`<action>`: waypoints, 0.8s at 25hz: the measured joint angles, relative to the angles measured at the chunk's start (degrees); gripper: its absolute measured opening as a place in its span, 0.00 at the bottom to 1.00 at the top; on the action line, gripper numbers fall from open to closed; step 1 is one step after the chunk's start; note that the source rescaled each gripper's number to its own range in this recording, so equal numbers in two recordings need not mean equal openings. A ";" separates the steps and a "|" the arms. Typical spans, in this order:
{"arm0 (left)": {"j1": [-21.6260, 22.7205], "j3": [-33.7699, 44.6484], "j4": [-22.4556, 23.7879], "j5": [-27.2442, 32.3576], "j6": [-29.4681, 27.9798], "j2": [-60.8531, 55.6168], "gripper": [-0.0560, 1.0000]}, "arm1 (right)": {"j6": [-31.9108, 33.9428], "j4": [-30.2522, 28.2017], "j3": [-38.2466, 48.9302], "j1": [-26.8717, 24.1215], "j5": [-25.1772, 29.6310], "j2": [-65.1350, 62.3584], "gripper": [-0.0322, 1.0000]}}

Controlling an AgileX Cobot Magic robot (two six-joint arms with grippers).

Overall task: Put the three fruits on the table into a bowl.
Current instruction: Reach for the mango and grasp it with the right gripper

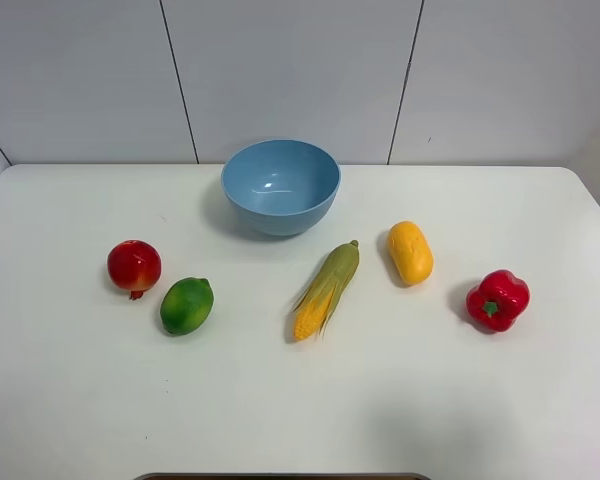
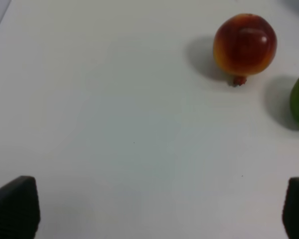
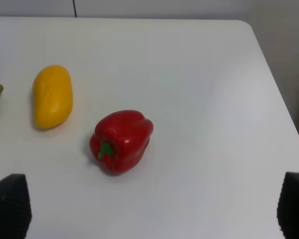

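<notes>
Three fruits [image 1: 134, 267] [image 1: 186, 305] [image 1: 410, 252] lie outside the seemingly empty bowl [image 1: 280, 215]; both arms' fingers [image 2: 15, 209] [image 3: 10, 206] gape empty.

On the table [image 1: 80, 400] the bowl [image 1: 280, 212] sits back-centre; front-left of the bowl lie the pomegranate [image 1: 133, 267] and, nearer the front, the lime [image 1: 186, 305]; front-right of it come the corn cob [image 1: 327, 290], then the mango [image 1: 410, 252], with the bell pepper [image 1: 498, 299] farthest right.

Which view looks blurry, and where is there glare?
Exterior high: sharp, with a glare spot inside the bowl. Left wrist: softest focus; the pomegranate shows a white highlight and a diffuse shadow. Right wrist: bell pepper fairly crisp and glossy; jaws blurred at the frame edge.
</notes>
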 joint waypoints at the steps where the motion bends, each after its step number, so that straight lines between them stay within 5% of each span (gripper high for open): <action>1: 0.00 0.00 0.00 0.00 0.00 0.00 1.00 | 0.00 0.00 0.00 0.00 0.00 0.00 1.00; 11: 0.00 0.00 0.00 0.00 0.06 0.00 1.00 | 1.74 1.53 -1.32 0.00 0.00 0.16 1.00; 20: 0.00 0.00 0.00 0.00 0.00 0.00 1.00 | 2.31 1.59 -14.02 0.00 -1.13 15.08 1.00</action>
